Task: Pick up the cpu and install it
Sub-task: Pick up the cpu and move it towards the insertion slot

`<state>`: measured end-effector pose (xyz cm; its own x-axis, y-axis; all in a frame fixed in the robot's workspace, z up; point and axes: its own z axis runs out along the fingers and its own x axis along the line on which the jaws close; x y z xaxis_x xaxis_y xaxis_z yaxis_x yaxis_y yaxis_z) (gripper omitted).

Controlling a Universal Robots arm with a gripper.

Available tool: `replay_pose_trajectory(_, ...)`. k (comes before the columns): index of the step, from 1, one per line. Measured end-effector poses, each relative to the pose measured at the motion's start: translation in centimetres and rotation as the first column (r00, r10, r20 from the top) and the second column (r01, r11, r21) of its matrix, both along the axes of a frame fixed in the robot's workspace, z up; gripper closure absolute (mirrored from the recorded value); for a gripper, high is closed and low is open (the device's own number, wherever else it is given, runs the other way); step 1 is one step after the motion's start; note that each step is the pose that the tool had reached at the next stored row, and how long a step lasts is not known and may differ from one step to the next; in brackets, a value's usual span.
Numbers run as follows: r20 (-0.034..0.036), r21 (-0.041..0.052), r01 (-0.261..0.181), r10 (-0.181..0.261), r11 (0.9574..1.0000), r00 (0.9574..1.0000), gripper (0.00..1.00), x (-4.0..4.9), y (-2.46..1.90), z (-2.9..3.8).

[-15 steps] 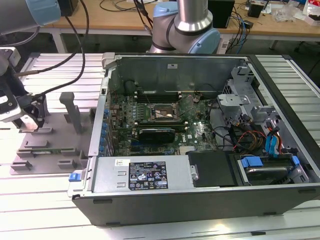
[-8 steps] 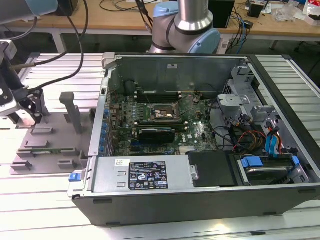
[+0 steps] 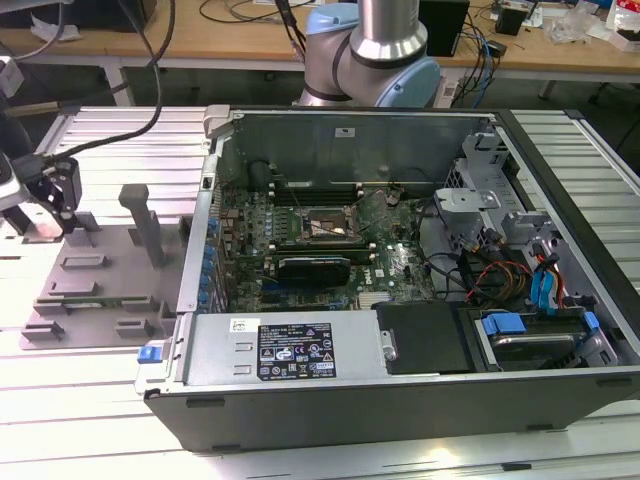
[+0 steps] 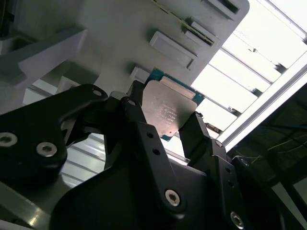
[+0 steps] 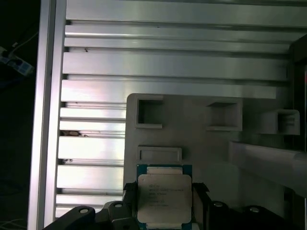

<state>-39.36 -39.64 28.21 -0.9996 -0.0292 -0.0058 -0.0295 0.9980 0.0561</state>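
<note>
One cpu [image 5: 164,199] sits clamped by two opposite edges in the pincer [image 5: 164,190], seen at nine o'clock in the exterior view, over a grey parts tray [image 3: 110,270] on the slatted bench [image 3: 90,400]. We judge this hold is good only while the chip stays level, gripped on its rim and clear of the tray's raised blocks. We count one cpu, one pincer with two fingers [image 4: 194,134], one tray, one open computer case [image 3: 400,400] and one bare socket [image 3: 325,225], toward three o'clock from the pincer.
</note>
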Motion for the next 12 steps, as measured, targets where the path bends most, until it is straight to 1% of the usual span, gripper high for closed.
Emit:
replay_pose_trajectory(2, 0.0003, 0.0, 0.0, 0.0, 1.0, 1.0, 0.45, 0.0, 0.04, 0.33)
replay_pose_trajectory(7, 0.0018, 0.0, 0.0, 0.0, 1.0, 1.0, 0.45, 0.0, 0.2, 1.45)
replay_pose_trajectory(10, 0.0026, 0.0, 0.0, 0.0, 1.0, 1.0, 0.45, 0.0, 0.27, 1.99)
replay_pose_trajectory(12, 0.0031, 0.0, 0.0, 0.0, 1.0, 1.0, 0.45, 0.0, 0.31, 2.21)
